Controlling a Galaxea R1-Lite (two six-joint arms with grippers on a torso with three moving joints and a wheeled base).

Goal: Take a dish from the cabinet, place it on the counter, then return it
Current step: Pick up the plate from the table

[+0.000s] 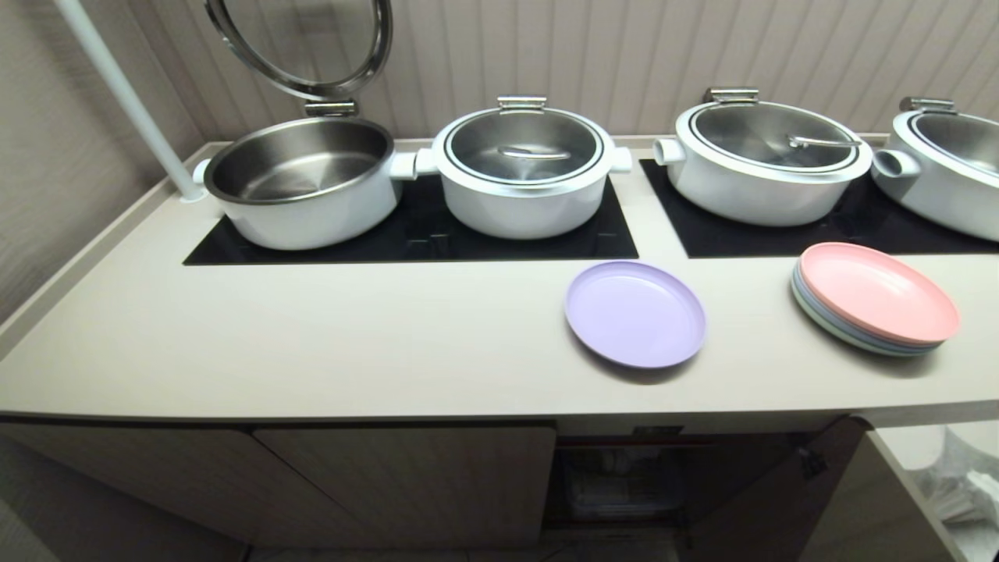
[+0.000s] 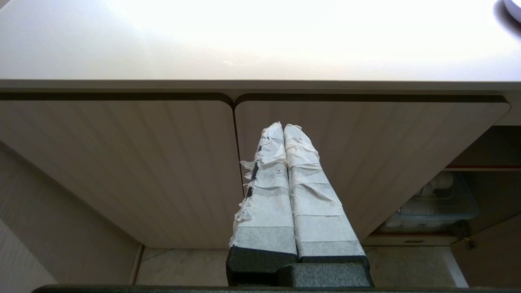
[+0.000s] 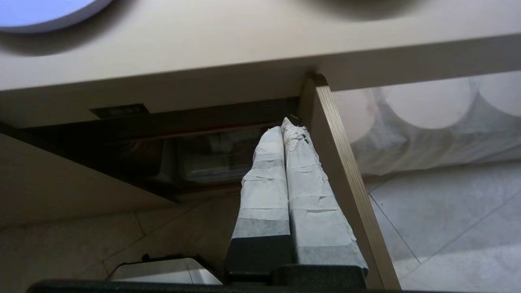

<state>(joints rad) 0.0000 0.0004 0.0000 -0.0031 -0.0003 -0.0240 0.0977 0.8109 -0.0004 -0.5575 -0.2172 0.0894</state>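
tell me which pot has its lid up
The leftmost pot, by the white pole: its lid stands open and the steel inside shows. The other three are covered.

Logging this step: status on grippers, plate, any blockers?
Both grippers, left gripper and right gripper, shut and empty, below the counter. Purple plate flat on counter. Cabinet open, nothing blocking.

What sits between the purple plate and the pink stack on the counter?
Nothing: in the head view only bare counter separates the purple plate from the pink stack.
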